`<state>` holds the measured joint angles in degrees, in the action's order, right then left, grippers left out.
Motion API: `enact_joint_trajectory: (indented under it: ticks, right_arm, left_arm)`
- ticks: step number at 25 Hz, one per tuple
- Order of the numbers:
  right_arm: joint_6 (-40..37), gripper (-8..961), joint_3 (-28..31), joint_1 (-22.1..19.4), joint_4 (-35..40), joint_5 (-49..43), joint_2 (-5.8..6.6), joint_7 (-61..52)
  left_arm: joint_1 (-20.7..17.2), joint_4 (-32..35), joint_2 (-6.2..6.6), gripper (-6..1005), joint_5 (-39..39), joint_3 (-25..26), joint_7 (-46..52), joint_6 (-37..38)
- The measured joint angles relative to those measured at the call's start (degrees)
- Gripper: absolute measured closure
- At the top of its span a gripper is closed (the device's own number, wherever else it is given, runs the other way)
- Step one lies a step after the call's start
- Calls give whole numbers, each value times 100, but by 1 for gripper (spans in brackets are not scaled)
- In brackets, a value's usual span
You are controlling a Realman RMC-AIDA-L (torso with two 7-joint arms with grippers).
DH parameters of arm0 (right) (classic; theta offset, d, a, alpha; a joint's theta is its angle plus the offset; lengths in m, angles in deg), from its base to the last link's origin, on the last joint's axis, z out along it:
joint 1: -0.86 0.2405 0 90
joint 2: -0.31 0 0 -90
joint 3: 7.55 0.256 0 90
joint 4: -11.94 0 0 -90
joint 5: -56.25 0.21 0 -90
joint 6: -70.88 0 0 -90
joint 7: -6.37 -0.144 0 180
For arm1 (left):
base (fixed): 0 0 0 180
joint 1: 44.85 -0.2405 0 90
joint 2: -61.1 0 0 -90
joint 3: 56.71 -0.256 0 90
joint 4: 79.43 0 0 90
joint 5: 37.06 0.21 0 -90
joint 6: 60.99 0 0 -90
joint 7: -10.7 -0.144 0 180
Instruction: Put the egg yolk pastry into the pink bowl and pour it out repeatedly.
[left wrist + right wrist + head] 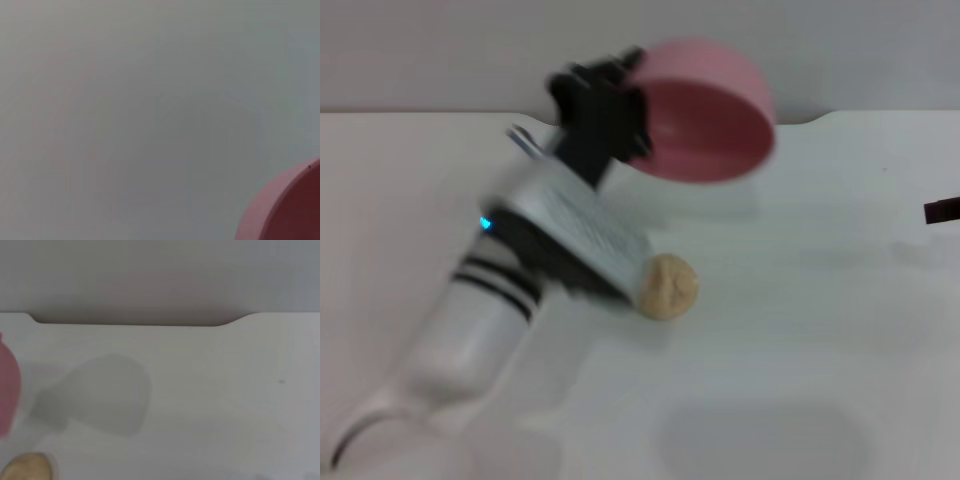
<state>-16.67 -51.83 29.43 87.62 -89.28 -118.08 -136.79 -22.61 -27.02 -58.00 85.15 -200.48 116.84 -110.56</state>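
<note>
Below the left end effector — clamped on the tipped pink bowl — lies the egg yolk pastry.

The bowl hung above the table toward the far edge, tipped on its side with its mouth facing the robot, and the left gripper clamped its rim at 9 o'clock. The pastry lay on the table at about 6 o'clock from the bowl, well apart from it and outside it, just at the right of the left arm's wrist. A small sliver of the right gripper sat at the table's right edge, at about 3 o'clock from the pastry and far from both things.
</note>
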Motion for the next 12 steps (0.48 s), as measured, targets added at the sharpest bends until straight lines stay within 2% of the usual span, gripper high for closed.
enact_joint_trajectory:
  ticks: [1,2,3,6,8,10,11,12]
  right_arm:
    - [0,396,-19,12,-29,2,0,5]
    - [1,396,-39,39,-79,3,3,36]
    - [3,396,-50,84,-146,4,4,92]
    - [7,396,-61,239,-343,9,5,238]
    - [6,396,-80,384,-532,19,4,321]
    - [17,396,-106,516,-714,37,3,416]
    - [31,396,-115,582,-809,51,3,485]
    - [45,396,-120,644,-901,64,2,553]
  left_arm:
    - [-11,394,42,1000,-662,474,379,394]
    - [-36,532,53,1000,-860,673,430,602]
    - [-88,796,80,1000,-1106,1114,453,1026]
    - [-194,1315,90,1001,-1589,2830,514,3068]
    - [-54,1281,91,1001,-1765,4106,740,4936]
    - [247,954,121,1001,-1789,5338,1140,6792]
    - [366,807,137,1001,-1761,5752,1295,7373]
    - [669,439,205,1001,-1485,6796,1772,8864]
